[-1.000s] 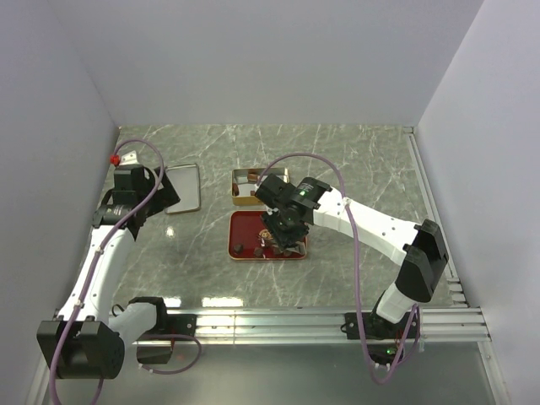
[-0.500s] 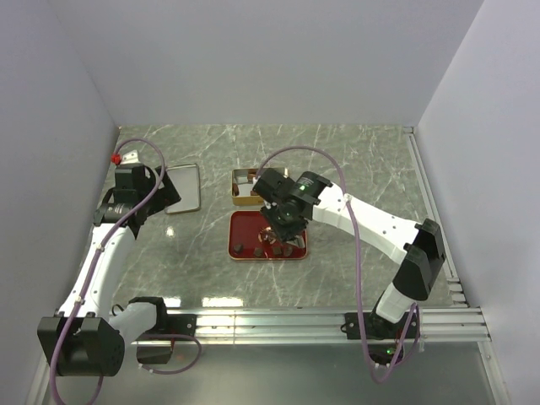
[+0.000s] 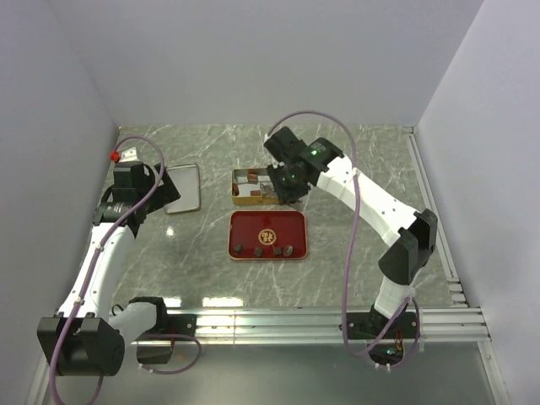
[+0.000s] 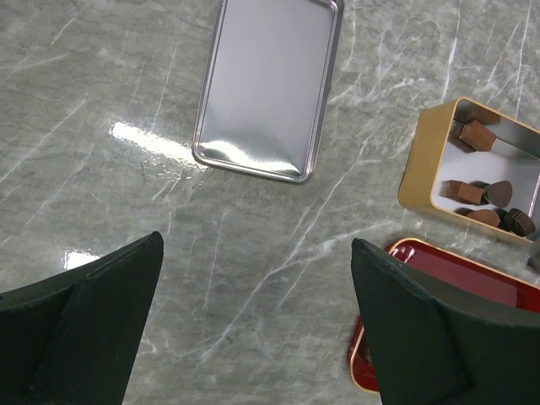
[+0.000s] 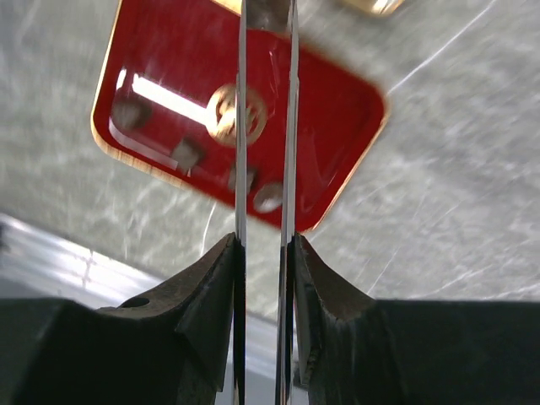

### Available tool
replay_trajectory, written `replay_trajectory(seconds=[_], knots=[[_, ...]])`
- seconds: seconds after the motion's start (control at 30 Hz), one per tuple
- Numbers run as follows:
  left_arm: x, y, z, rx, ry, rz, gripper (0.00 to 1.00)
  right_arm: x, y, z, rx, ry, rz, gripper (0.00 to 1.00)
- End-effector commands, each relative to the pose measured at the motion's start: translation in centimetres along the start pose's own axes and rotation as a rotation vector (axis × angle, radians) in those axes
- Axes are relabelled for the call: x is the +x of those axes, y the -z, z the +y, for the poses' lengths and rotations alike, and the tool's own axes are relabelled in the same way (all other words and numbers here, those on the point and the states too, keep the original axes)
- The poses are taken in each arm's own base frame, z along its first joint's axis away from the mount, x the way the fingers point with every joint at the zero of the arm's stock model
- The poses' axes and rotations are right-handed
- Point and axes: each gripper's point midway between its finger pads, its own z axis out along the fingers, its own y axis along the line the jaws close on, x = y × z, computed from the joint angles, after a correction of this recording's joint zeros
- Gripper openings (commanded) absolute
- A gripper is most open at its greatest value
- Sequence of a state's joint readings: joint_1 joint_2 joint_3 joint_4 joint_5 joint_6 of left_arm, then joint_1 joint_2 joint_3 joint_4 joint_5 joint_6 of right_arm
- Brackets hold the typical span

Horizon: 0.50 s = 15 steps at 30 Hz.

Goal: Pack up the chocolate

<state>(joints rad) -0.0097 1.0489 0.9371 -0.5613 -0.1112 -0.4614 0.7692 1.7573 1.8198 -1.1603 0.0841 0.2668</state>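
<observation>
"The marble table [image 3: 363, 245] bears a red tray [image 3: 291, 224] with a few pieces of chocolate [image 3: 256, 250] on it. More lie in the gold box [image 4: 419, 169] just behind."

"And the arms?"

"The right gripper [image 5: 264, 253] is clamped on the metal tongs [image 5: 241, 126] and hangs over the box. It looks like a drop-off, though whether the tips carry anything cannot be told. The next move is probably back to the tray. The left gripper [image 4: 257, 245] gapes wide, empty."

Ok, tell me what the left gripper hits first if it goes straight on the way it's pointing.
Probably bare table: the open left gripper aims down at marble between the silver lid and the gold tin, with nothing in the gap. Depth is hard to judge.
</observation>
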Motion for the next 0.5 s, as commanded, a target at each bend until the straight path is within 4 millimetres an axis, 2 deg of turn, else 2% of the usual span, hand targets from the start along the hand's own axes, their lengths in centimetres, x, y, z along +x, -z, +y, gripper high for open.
replay_trajectory(seconds=[0.0, 0.13, 0.23, 0.47], knots=[[-2.5, 1.3, -0.5, 0.016, -0.001, -0.081, 0.99, -3.9, 0.6, -1.6, -0.01, -0.03, -0.103, 0.31], [-2.5, 1.4, -0.5, 0.016, 0.002, -0.083, 0.99, -6.0, -0.3, -3.3, 0.002, -0.049, -0.127, 0.31], [-2.6, 1.6, -0.5, 0.017, 0.003, -0.085, 0.99, -6.5, -1.2, -4.2, 0.02, -0.053, -0.115, 0.31], [-2.6, 1.9, -0.3, 0.008, 0.0, -0.088, 1.0, -6.7, -1.9, -4.5, 0.014, -0.072, -0.119, 0.32]])
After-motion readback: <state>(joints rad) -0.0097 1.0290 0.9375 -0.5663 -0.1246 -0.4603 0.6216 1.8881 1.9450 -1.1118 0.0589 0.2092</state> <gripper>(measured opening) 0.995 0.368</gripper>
